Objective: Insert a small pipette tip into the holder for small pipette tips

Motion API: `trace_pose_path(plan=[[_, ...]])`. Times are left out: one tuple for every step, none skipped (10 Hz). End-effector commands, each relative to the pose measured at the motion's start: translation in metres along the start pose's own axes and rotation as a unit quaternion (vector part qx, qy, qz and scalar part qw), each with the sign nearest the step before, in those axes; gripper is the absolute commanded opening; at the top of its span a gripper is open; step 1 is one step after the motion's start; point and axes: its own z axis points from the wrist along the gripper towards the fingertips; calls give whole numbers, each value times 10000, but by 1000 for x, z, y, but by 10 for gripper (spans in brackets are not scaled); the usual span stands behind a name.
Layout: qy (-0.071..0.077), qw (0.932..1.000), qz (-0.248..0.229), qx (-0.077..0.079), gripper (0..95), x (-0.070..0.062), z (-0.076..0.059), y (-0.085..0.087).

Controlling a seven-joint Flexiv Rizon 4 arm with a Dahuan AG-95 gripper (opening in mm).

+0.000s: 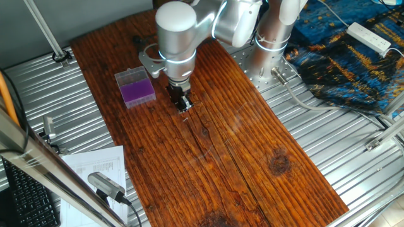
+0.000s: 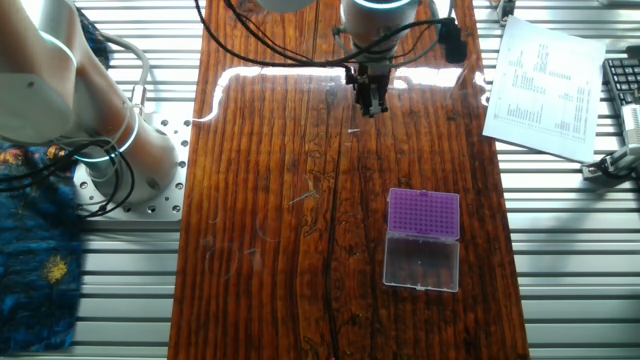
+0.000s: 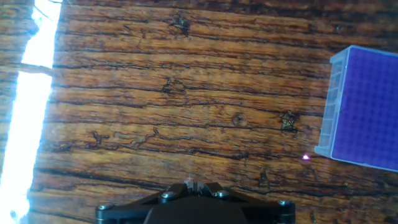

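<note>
Wood table (image 1: 252,157) | hand (image 1: 184,107) closed, tip unclear | purple holder (image 2: 423,238) long axis toward arm

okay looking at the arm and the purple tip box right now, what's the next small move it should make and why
Probably move the gripper down toward the wood, in case a small pipette tip lies there to pick up. The gripper hangs above the wood, apart from the box, and in the hand view the purple rack sits far off at the right edge. Its fingers look closed, but whether they already hold a tip or one lies below them is unclear.
</note>
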Motion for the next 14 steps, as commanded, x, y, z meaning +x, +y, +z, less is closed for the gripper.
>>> trace_pose_path(plan=[[-1, 10000, 69, -49, 380, 0, 8, 3], [9, 10000, 87, -41, 380, 1, 11, 6], [62, 9998, 179, -38, 380, 2, 17, 9], [70, 9998, 200, -24, 380, 3, 20, 10], [94, 9997, 215, 10, 380, 4, 25, 10], [139, 9996, 246, 10, 190, 5, 27, 10], [176, 9995, 276, 4, 190, 5, 27, 10], [245, 9993, 291, 2, 190, 6, 28, 10], [270, 9992, 305, 4, 190, 6, 29, 10], [280, 9991, 329, 9, 190, 7, 32, 11], [280, 9990, 337, 12, 190, 8, 35, 11], [274, 9990, 343, 26, 190, 9, 39, 12], [278, 9990, 346, 33, 190, 10, 40, 12], [287, 9990, 337, 57, 190, 12, 43, 11]])
